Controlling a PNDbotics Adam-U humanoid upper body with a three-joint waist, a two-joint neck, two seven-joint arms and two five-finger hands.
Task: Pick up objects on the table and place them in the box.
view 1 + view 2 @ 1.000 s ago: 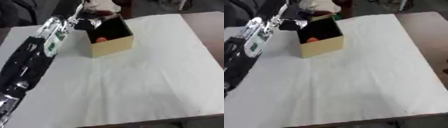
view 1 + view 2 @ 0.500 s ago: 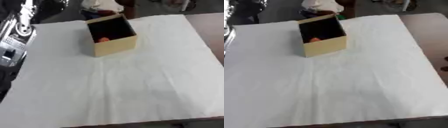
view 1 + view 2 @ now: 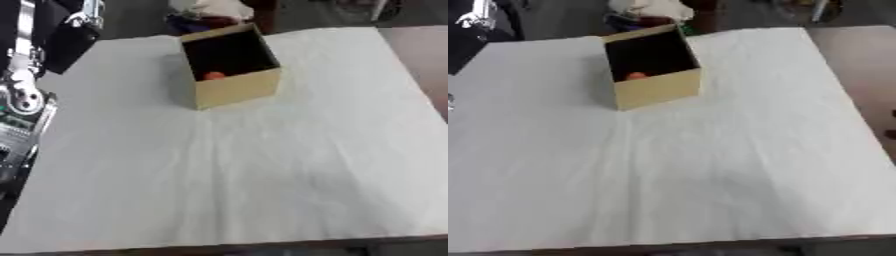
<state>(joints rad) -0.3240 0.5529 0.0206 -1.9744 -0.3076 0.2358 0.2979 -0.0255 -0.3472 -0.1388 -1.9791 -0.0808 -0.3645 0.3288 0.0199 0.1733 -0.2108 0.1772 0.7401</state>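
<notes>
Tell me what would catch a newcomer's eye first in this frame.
The open tan box at the far middle of the white-covered table, with something small and orange lying inside it. Next, the robot's black and silver left arm along the left edge, away from the box. Its hand can be made out at the top left, and nothing else lies on the cloth.
</notes>
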